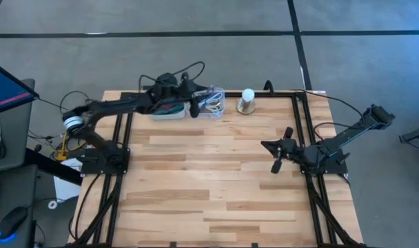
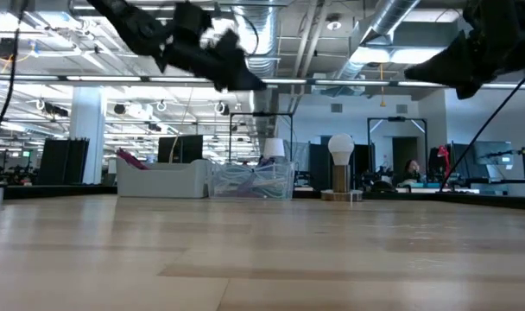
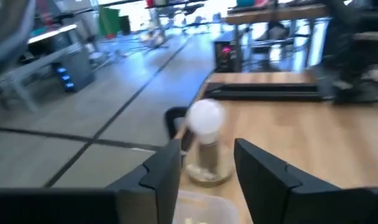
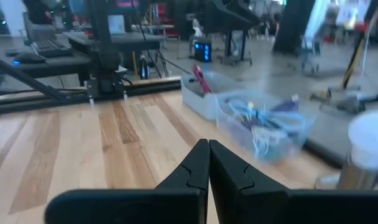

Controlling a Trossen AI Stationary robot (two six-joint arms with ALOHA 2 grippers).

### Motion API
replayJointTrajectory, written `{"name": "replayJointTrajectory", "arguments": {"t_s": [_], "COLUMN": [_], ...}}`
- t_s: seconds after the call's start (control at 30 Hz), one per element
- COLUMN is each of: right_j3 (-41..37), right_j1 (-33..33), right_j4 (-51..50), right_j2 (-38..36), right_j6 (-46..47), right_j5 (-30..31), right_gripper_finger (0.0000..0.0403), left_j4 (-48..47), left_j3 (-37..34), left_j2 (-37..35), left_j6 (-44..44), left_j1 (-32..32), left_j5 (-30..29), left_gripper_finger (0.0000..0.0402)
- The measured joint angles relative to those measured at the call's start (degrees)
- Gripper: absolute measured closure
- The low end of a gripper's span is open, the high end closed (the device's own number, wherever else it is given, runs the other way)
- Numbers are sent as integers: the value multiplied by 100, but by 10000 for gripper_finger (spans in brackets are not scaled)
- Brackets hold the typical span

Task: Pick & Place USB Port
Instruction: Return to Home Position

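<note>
Starting at the left gripper [image 3: 206, 154] — fingers spread, nothing between them. Hangs high over the far edge of the wooden table [image 1: 216, 186], just above the transparent bin [image 1: 213, 103]. Over to the right gripper [image 4: 207, 163]: pressed fully together on nothing, held up off the boards at the table's right side, well apart from the bins.

Moving outward: USB cables [image 4: 263, 119] heaped in the transparent bin, light blue and violet loops tangled, too knotted to count for certain. Right beside it on the left, the gray bin [image 1: 168, 110], with a magenta cable end [image 2: 129, 159] poking over its rim. Near the bins on the right, a white globe lamp [image 1: 247, 100] on a small stand.

Counting up: two arms, two bins, one lamp, no cable seen loose on the boards. Judging by that — sorting apparently finished, step in hand the retreat to rest. Calls next for lifting the left arm straight clear of the bin walls before folding back, keeping wide of the lamp, and drawing the right arm in as well.
</note>
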Motion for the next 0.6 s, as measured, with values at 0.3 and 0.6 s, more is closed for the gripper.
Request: {"name": "replayJointTrajectory", "arguments": {"t_s": [0.3, 0.6], "right_j3": [590, 923], "right_j1": [78, 566], "right_j4": [66, -905], "right_j2": [-2, -856], "right_j6": [-1432, -1577], "right_j5": [-1, 11], "right_gripper_finger": [401, 401], "left_j4": [-2503, -3466], "left_j3": [0, -804], "left_j2": [-1705, -3219], "left_j6": [-1, -87], "left_j1": [-439, -1273], "left_j5": [213, 284], "left_gripper_finger": [288, 349]}}
